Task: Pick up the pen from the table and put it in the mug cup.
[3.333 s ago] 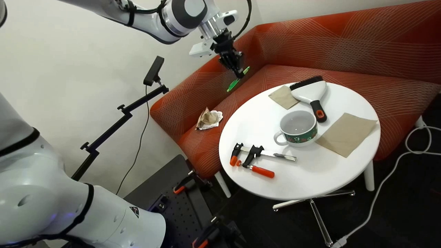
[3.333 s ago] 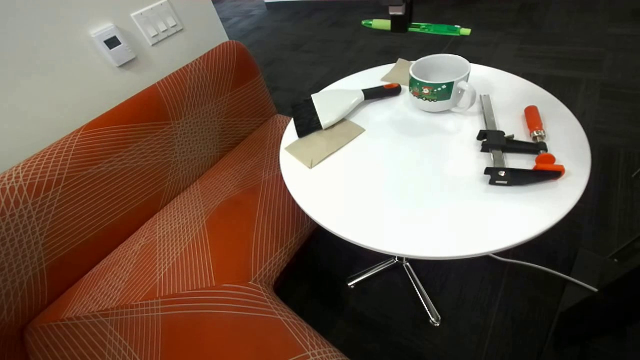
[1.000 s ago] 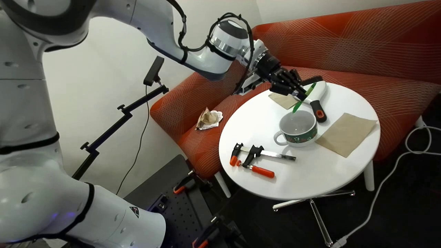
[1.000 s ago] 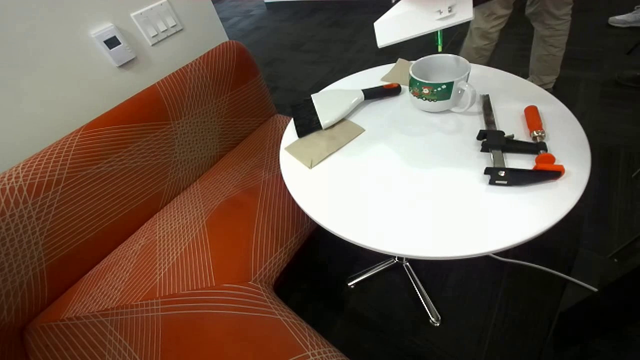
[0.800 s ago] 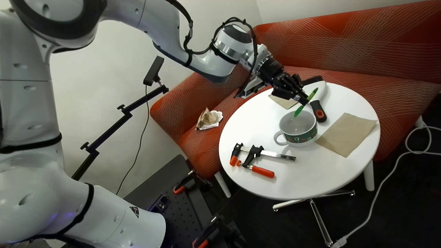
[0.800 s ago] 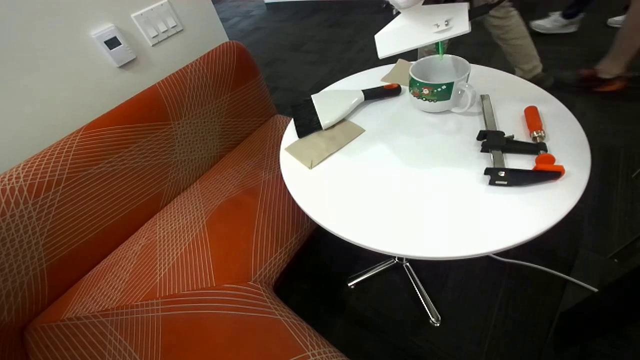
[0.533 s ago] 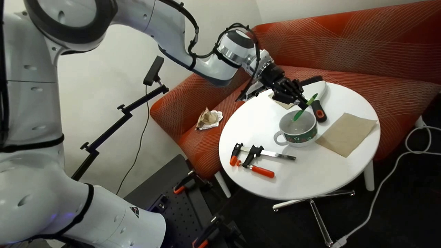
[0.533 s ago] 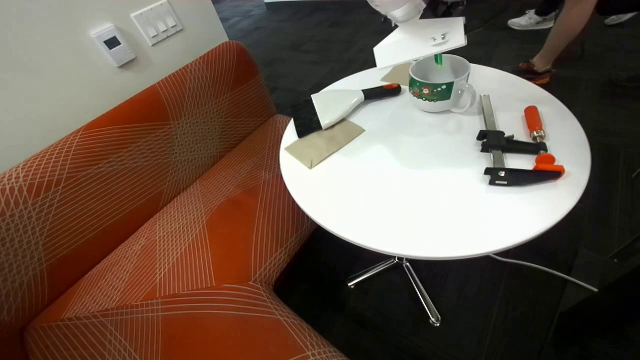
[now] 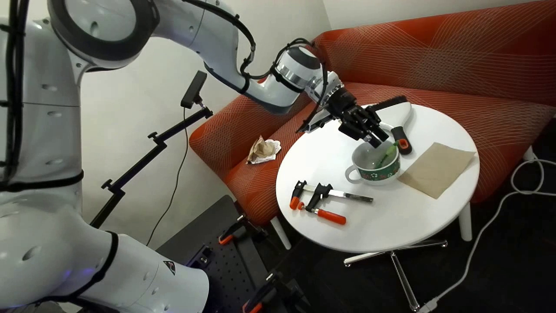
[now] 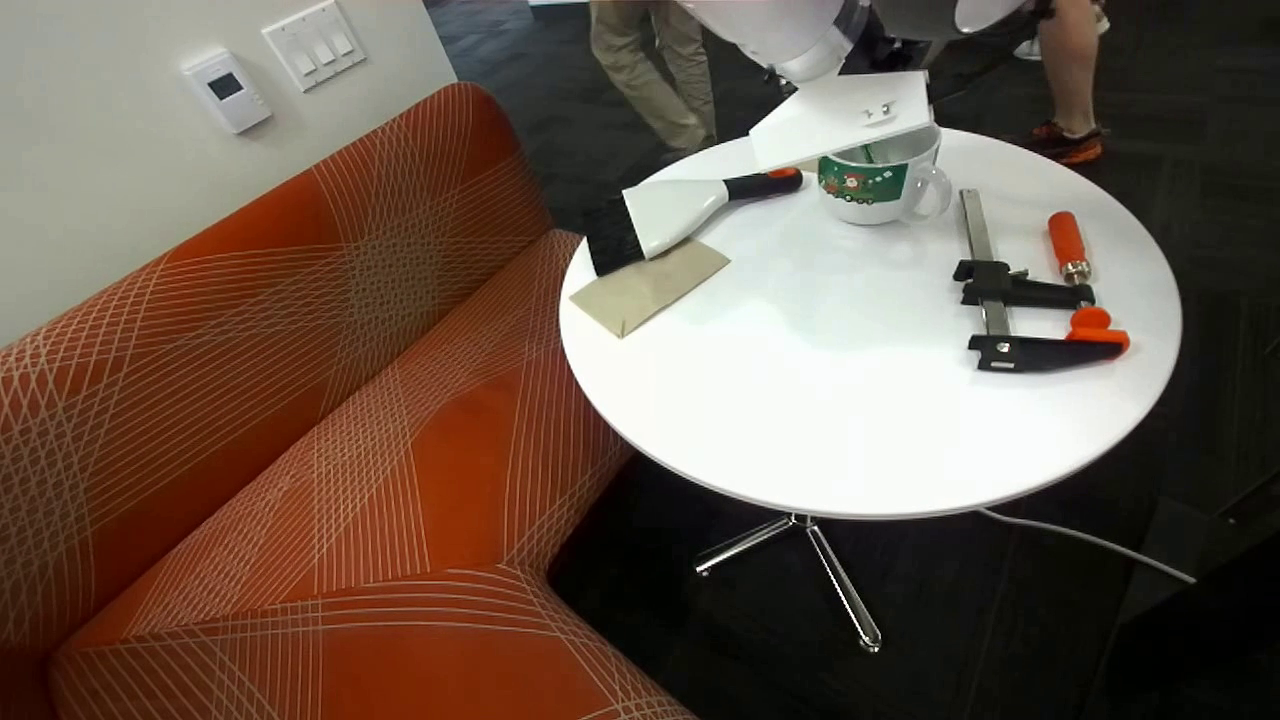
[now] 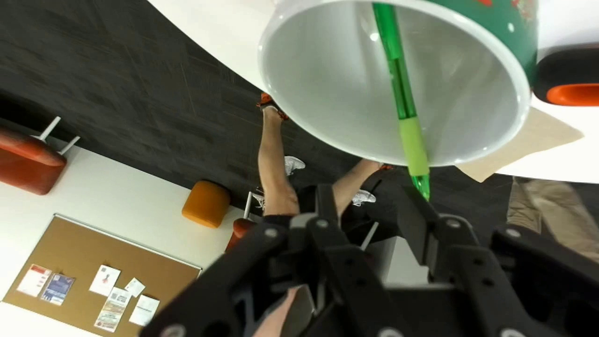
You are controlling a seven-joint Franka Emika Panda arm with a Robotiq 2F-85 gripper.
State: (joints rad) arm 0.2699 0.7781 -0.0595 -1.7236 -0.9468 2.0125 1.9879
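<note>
Gripper [image 11: 369, 201] beside pen [image 11: 403, 93] aslant in mug cup [image 11: 318, 84], lime end up.

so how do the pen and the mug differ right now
The pen is slim and green; the mug is squat and mostly white, with green print on its outside.
The pen leans, one end inside the mug and the other jutting past the rim in the wrist view; the mug stands upright on the table.
Shared: both show green, and neither is clamped in the open pincer.
</note>
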